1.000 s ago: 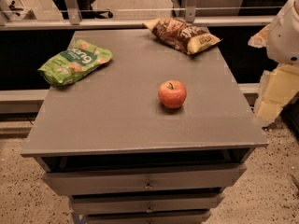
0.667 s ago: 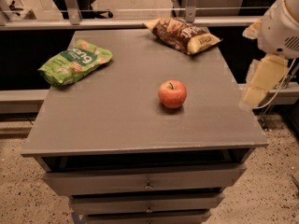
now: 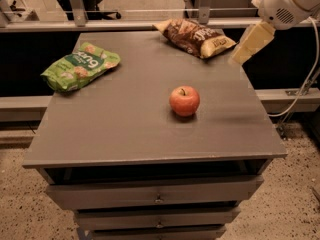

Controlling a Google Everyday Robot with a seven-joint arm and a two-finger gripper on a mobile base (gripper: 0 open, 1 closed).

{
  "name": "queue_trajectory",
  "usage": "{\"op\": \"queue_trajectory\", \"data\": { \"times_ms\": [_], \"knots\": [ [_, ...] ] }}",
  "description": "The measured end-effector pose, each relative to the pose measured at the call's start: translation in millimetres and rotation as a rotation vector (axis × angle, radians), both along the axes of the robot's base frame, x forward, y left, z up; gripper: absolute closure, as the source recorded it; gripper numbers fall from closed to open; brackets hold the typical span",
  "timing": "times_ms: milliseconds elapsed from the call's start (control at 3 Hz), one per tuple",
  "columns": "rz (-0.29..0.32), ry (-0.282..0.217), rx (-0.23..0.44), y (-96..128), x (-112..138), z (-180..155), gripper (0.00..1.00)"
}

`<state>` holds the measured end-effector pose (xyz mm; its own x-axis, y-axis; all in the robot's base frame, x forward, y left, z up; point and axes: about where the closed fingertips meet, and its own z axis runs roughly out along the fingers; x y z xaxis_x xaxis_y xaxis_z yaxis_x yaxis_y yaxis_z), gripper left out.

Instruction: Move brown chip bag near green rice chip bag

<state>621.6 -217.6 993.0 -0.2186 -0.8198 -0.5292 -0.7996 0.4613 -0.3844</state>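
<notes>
The brown chip bag (image 3: 195,36) lies at the far right corner of the grey table top (image 3: 125,119), its yellow-tan end pointing right. The green rice chip bag (image 3: 80,66) lies at the far left, near the left edge. The two bags are far apart. My gripper (image 3: 252,43) hangs from the white arm (image 3: 290,4) at the upper right, just off the table's right edge, a little right of the brown bag and not touching it.
A red apple (image 3: 184,100) stands upright near the middle of the table, right of centre. Drawers (image 3: 155,196) sit below the table top. A metal rail (image 3: 125,25) runs behind the table. A cable (image 3: 305,84) hangs at the right.
The arm and gripper have moved towards the far end and left, from beside the table's right edge by the apple towards the brown chip bag. The bags and the apple have not moved.
</notes>
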Motion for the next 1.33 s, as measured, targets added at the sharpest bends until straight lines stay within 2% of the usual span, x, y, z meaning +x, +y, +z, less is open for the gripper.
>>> {"op": "queue_trajectory", "data": {
  "times_ms": [333, 667, 1000, 1333],
  "knots": [
    [0.001, 0.003, -0.001, 0, -1, -1, 0.00],
    [-0.061, -0.016, 0.038, 4, 15, -9, 0.00],
    [-0.182, -0.061, 0.127, 12, 63, -27, 0.00],
    [-0.274, -0.079, 0.221, 21, 111, -45, 0.00]
  ]
}}
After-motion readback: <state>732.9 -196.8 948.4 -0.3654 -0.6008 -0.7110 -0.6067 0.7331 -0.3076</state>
